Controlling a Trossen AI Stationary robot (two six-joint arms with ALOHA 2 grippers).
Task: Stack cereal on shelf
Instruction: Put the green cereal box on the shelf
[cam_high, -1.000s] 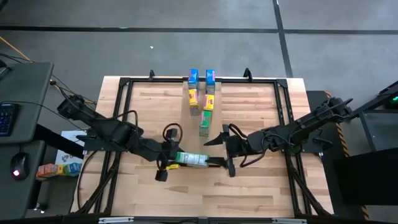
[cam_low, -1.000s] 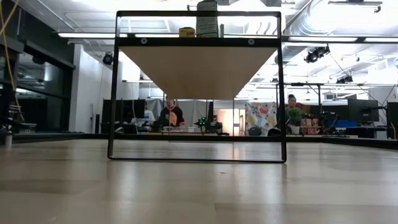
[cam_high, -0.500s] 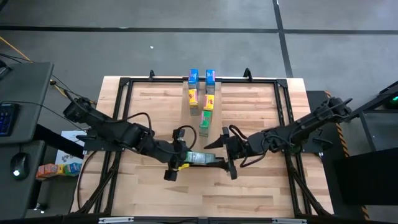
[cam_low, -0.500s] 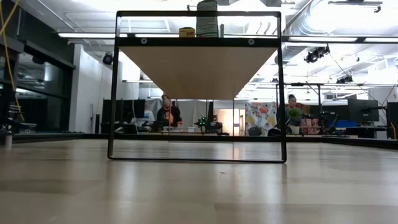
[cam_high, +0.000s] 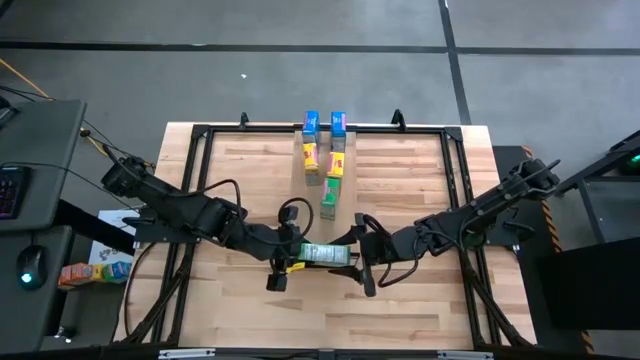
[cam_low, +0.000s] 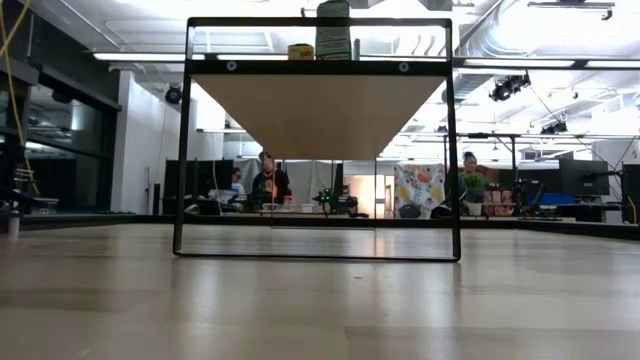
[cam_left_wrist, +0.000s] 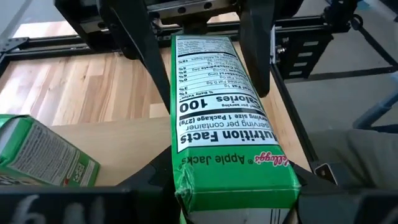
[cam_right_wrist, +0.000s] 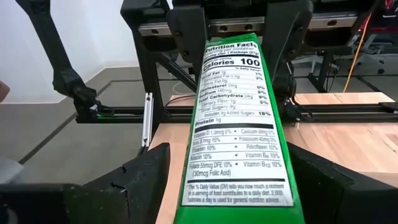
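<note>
The green box (cam_high: 327, 255) lies lengthwise between the arms. The left gripper (cam_high: 300, 256) clamps one end; the right gripper (cam_high: 356, 264) stands open round the other, above the wooden table (cam_high: 420, 200)

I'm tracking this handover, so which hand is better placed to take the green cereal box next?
Right. Its open hand straddles the free end of the green cereal box, which the left hand grips; it probably only needs to close.

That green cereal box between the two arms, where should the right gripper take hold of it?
By its free end. The green cereal box lies lengthwise, the left gripper clamping one end. The right gripper, fingers open at both narrow sides, should come straight on and close across the narrow width.
</note>
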